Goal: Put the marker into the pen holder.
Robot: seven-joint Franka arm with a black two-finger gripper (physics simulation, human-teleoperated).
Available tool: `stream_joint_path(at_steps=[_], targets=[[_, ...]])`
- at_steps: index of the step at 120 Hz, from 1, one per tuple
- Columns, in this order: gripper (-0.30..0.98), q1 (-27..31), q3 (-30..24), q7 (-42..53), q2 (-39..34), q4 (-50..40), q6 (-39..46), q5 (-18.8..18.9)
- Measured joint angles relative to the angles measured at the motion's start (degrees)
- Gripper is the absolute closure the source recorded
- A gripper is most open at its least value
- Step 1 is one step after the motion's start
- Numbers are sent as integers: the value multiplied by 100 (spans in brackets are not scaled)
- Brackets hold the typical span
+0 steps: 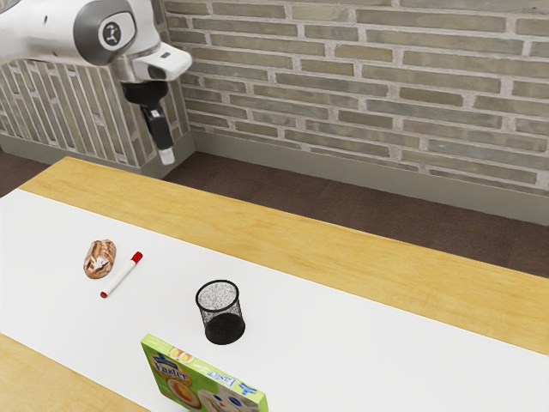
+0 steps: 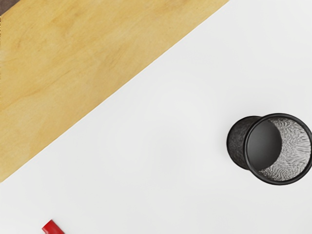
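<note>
While the pen holder [image 1: 225, 330] stands up straight on the white mat [image 1: 343, 360], the marker [image 1: 121, 275] lies flat on the mat too, on the holder's side that faces the exterior view's left. The marker is outside the holder and apart from it. It has a white body, a big red cap [image 1: 137, 257] at one end and a small red tip [image 1: 105, 294] at the other. The capped end points up toward the table's far edge in the exterior view. In the wrist view, one red bit of the marker peeks in, well apart from the holder.

The pen holder is round and black, made of mesh, with its open top facing up. Past the marker, farther from the holder, is a brown, crusty bread roll [image 1: 99, 258]. The roll is close to the marker, but they do not touch. On the holder's near side in the exterior view, a green box [image 1: 206, 378] with bright pictures stands up.

The claw [image 1: 167, 157] hangs in the air, higher than the holder. I cannot tell if it is spread or pressed together. Under the mat is a wooden table [image 1: 283, 245]. Beyond the holder and table is a brick wall [image 1: 369, 86].
</note>
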Motion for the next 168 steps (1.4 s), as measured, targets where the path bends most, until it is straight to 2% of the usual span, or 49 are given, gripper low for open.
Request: stream_joint_path(at_steps=[29, 43, 65, 81, 91, 108, 121, 141, 168], targets=[[0, -5, 6, -2, -23, -34, 32, 24], [0, -73, 244, -368, -270, -1047, 399, 83], [0, 226, 422, -952, -156, -1383, 966, 121], [0, 310, 572, -1510, 305, -1510, 1449, 118], [0, 329, 585, -1784, 700, -1290, 1646, 163], [22, 531, 605, -2169, 969, -1229, 1902, 268], [32, 658, 603, -2363, 1312, -1130, 2007, 305], [39, 873, 592, -2517, 1866, -778, 2091, 297], [43, 1063, 572, -2555, 2178, -769, 2261, 257]])
